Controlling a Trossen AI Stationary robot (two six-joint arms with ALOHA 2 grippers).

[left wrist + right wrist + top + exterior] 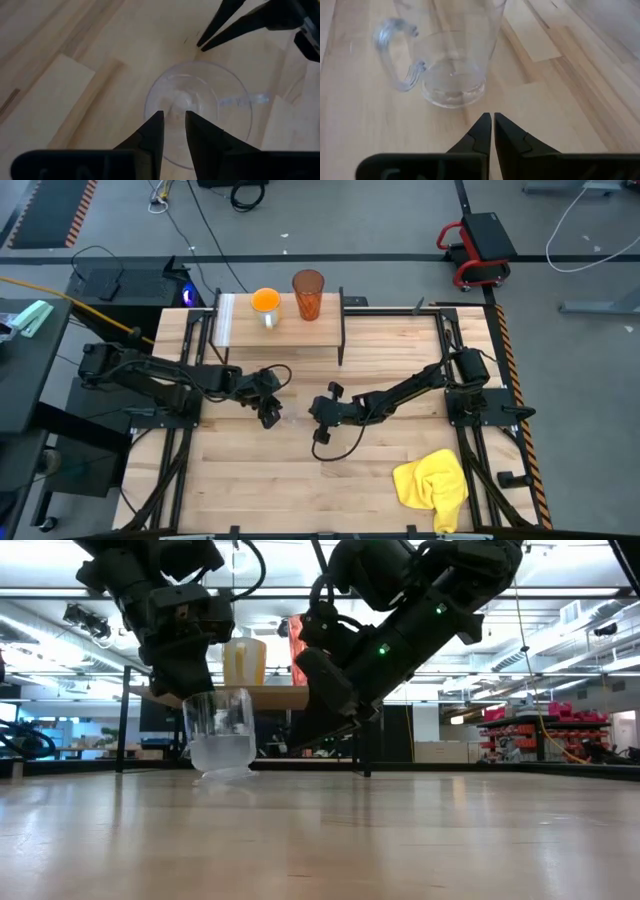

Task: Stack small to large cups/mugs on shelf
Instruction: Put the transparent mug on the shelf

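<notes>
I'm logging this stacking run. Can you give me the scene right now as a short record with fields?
shelf: far side of table, holds two vessels
orange mug: on shelf
ribbed tumbler: on shelf, beside mug
clear glass mug: upright on tabletop, not yet on shelf
left end effector: directly over clear glass mug, straddling its rim
right end effector: shut, low beside it

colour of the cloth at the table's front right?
Yellow cloth, plain, no pattern visible. Shows best in the high view.

Clear glass [221,733] upright on tabletop
</notes>
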